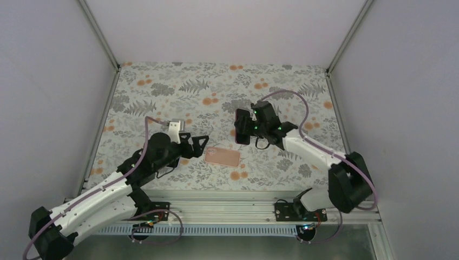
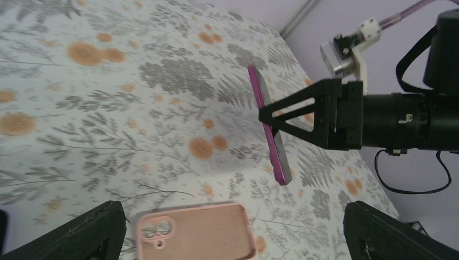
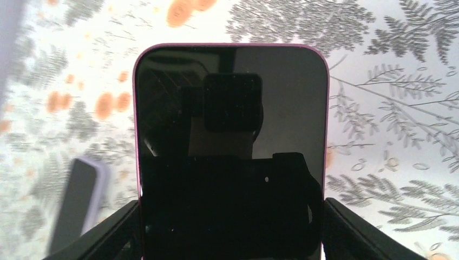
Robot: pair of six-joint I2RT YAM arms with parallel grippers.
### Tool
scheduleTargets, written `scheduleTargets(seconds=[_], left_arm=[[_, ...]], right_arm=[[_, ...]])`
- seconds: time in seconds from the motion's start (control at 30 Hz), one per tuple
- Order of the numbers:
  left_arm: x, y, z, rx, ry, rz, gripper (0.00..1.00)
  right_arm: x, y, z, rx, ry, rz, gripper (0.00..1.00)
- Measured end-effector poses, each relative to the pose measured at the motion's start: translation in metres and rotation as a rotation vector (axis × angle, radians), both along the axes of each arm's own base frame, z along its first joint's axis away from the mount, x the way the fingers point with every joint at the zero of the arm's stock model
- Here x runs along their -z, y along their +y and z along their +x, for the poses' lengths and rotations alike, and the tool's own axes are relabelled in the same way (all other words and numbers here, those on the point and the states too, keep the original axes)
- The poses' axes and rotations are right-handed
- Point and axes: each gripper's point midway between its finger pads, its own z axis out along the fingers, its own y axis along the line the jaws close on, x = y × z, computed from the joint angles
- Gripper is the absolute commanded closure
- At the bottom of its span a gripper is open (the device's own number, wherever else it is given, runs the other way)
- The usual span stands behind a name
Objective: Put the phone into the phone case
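Your right tool (image 1: pixel 247 128) grips the phone (image 2: pixel 269 127). Hold it out to the left; your left tool (image 1: pixel 201 147), wide open, can take it.

Bright even light, soft faint shadows, phone (image 3: pixel 230 151) screen mirroring dark reflections, background blurred behind it

Phone (image 3: pixel 230 151) bottom beyond the right wrist view's lower edge
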Motion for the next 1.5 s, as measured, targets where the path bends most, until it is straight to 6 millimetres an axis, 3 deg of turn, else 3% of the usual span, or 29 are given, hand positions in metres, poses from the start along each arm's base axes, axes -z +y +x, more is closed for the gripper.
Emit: scheduleTargets(seconds=[0.23, 0.47, 0.67, 1.0, 1.37, 1.5], left_arm=[[0.001, -0.044, -0.018, 0.074, -0.036, -0.001, 0.0], [0.014, -0.081, -0.033, 0.127, -0.056, 0.055, 0.04], [0.009, -0.105, -0.033, 0.145, -0.102, 0.052, 0.24], [0.011, -0.123, -0.021, 0.131, -0.146, 0.065, 0.49], [0.017, -0.129, -0.013, 0.113, -0.164, 0.084, 0.87], [0.024, -0.121, -0.005, 0.069, -0.164, 0.122, 0.97]], right_arm=[[-0.051, 0.006, -0.022, 0.037, -0.101, 0.238, 0.65], [-0.068, 0.012, -0.034, 0.051, -0.109, 0.388, 0.67], [-0.071, 0.019, -0.047, 0.047, -0.089, 0.492, 0.67], [-0.075, 0.033, -0.059, 0.02, -0.056, 0.611, 0.67], [-0.078, 0.04, -0.062, 0.008, -0.054, 0.666, 0.66], [-0.076, 0.039, -0.06, 0.017, -0.065, 0.671, 0.65]])
